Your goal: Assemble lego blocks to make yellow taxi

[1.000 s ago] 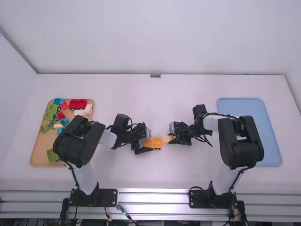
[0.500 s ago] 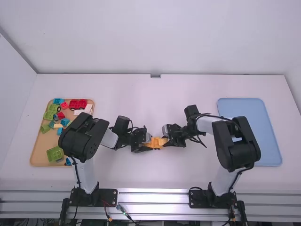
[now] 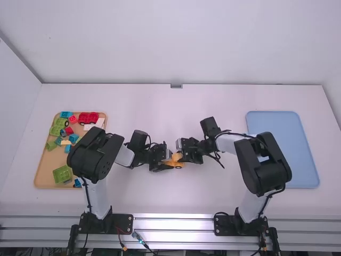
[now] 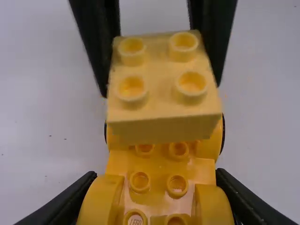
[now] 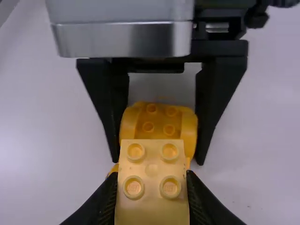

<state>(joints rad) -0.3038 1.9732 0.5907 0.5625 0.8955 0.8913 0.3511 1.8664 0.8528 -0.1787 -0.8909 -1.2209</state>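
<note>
One pale yellow four-stud brick (image 4: pixel 161 84) over one orange-yellow wheeled base (image 4: pixel 159 171).
High view: the left gripper (image 3: pixel 168 163) and right gripper (image 3: pixel 181 156) meet mid-bench (image 3: pixel 176 200), wooden tray (image 3: pixel 42 173) at their nine o'clock, blue tray (image 3: pixel 306 178) at three; left wrist view: the left gripper's fingers (image 4: pixel 70 199), parted by the base's width, clamp its sides; right wrist view: the right gripper's fingers (image 5: pixel 104 199) pinch the brick, parted by its width, studs up; whether brick and base touch, I cannot tell.
</note>
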